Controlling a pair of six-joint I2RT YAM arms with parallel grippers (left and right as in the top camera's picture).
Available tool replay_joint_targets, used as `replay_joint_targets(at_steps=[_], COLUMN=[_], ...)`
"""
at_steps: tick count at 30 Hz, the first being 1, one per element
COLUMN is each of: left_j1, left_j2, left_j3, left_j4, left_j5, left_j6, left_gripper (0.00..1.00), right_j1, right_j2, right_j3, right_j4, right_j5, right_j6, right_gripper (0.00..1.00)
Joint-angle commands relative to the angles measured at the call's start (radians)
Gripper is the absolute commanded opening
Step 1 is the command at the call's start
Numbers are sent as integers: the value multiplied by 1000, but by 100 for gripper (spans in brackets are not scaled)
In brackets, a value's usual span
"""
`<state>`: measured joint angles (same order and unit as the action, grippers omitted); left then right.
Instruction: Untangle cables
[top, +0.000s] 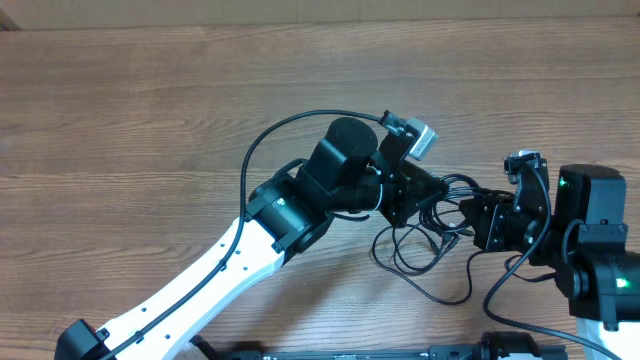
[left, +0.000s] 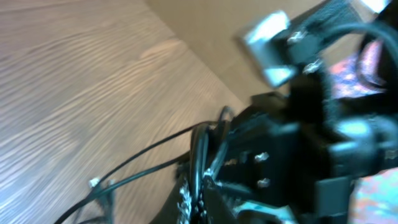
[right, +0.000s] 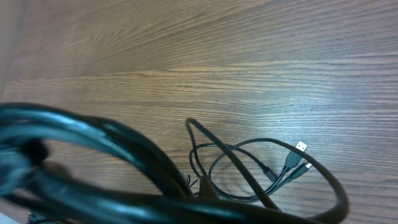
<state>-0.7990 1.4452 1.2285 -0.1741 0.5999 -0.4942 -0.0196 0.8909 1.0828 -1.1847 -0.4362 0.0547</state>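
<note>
Between my two arms, above the brown wood-grain table (top: 150, 120), hangs the bunch of thin black cables (top: 432, 238), its loops spilling toward the near edge. In the right wrist view, two silver plug tips (right: 301, 147) lie side by side, pointing up-right. Both the left gripper (top: 412, 197) and the right gripper (top: 480, 222) crowd the tangle; the left one's jaws are shut, and I cannot tell how the right one's stand.

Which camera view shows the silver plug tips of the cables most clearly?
Right wrist view: the plug tips show sharp against the table at the ends of the cables. Overhead shows the cables only as a small tangle, tips too small to tell. Left wrist is blurred; one pale tip just shows.
</note>
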Motion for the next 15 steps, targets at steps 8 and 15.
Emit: replay_joint_targets(at_steps=[8,15], left_j1=[-5,14], left_j2=[6,6], left_j3=[18,18], left_j4=[145,186], left_j5=[105,107], left_j6=[-203,-356], left_gripper=[4,4], right_j1=[-1,-1], right_j2=[-4,-4], right_j3=[-3,-3], right_j4=[-7,-7], right_j5=[10,16], right_j6=[-19,-19], right_gripper=[4,4])
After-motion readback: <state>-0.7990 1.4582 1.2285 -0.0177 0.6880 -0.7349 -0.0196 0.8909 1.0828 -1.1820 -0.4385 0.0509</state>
